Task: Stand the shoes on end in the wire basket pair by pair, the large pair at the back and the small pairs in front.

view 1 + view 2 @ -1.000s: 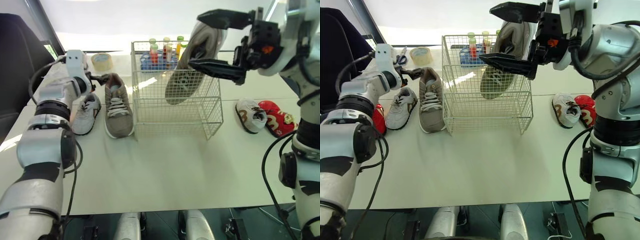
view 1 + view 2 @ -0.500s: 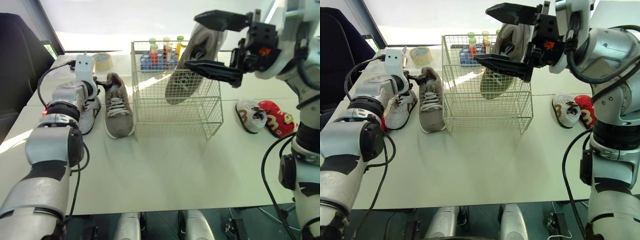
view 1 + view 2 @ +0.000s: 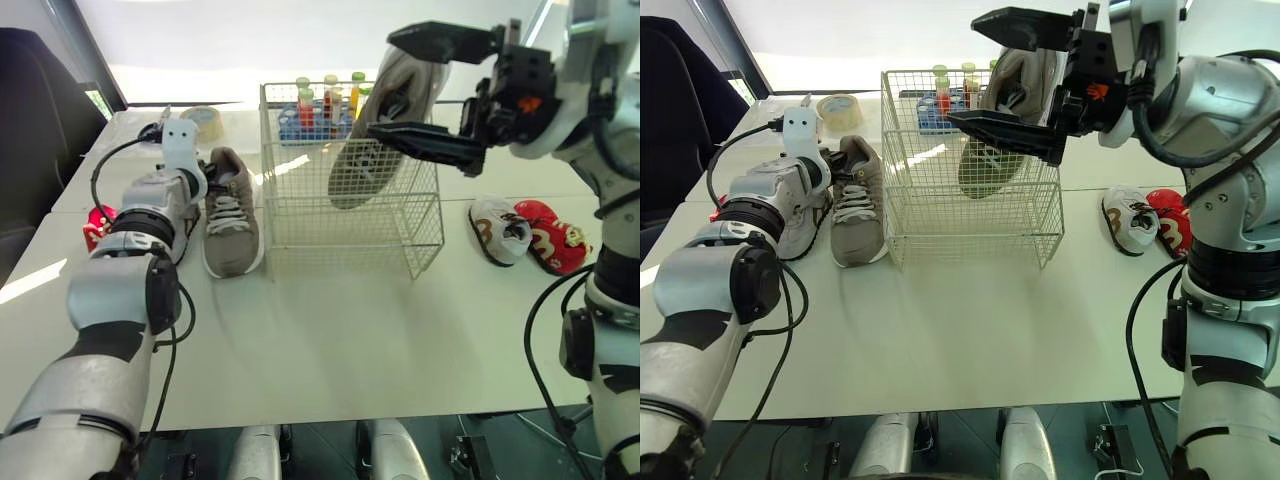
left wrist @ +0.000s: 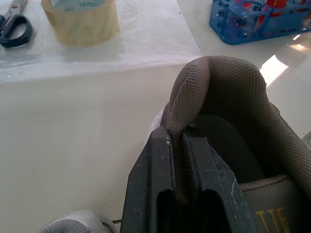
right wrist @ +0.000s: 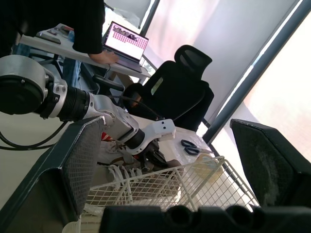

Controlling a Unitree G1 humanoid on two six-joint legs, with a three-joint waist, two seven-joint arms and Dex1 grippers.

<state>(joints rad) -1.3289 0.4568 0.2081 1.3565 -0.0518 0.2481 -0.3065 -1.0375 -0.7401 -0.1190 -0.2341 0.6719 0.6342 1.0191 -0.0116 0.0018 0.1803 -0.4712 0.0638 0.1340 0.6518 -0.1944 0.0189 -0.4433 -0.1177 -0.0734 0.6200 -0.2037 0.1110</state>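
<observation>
A large grey-brown shoe lies flat on the table left of the wire basket. My left gripper is shut on its heel collar. Its mate stands on end inside the basket, leaning at the back right. Over the basket, in front of that shoe, my right gripper hangs wide open; nothing lies between its fingers. A small white shoe and a small red one lie beside my left arm. Another small white shoe and red shoe lie right of the basket.
A roll of tape and scissors sit at the back left. Behind the basket stands a blue rack of bottles. Beyond the table are a black office chair and a person at a laptop.
My left gripper has moved onto the heel of the large shoe on the table and shut on its collar. The right gripper has stayed open over the basket.
</observation>
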